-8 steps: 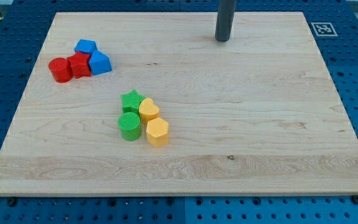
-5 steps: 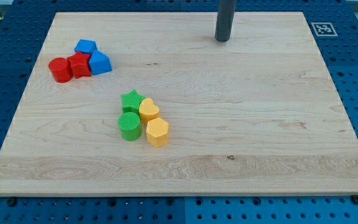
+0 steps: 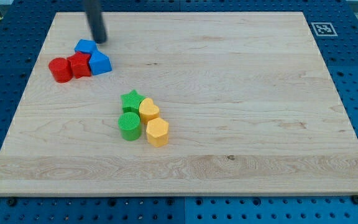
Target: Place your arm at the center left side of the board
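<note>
- My tip (image 3: 99, 41) sits near the board's (image 3: 241, 124) top left, just above the upper blue block (image 3: 85, 46); there is no claw, only a bare rod.
- The target, the board's centre left edge, lies below the red and blue cluster.
- Heading straight down risks ploughing into that blue block, the lower blue block (image 3: 100, 63), the red block (image 3: 78, 65) and the red cylinder (image 3: 59, 70).
- The green and yellow group is well apart, at little risk.

The dark rod is seen coming straight down from the view's top edge, near the upper left, a bit blurred. My tip (image 3: 99, 41) is sweeping left at or just over the surface, with the rod held roughly upright.
</note>
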Tool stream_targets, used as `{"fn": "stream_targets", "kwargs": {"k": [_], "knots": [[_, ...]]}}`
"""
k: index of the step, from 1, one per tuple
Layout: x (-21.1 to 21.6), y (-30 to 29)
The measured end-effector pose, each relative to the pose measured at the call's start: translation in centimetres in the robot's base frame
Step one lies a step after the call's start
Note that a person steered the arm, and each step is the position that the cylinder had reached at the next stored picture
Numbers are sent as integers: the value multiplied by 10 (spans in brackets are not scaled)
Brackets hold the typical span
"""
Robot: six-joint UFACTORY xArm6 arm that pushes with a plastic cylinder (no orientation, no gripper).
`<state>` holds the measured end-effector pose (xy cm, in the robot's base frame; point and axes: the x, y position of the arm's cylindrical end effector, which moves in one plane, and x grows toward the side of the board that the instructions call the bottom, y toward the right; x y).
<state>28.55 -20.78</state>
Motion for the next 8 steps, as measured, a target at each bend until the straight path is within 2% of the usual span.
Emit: {"fn": "stream_targets", "kwargs": {"k": [1, 2, 3, 4, 8], "knots": [[-3, -70], [19, -97], [25, -97], [53, -97], [54, -97]]}}
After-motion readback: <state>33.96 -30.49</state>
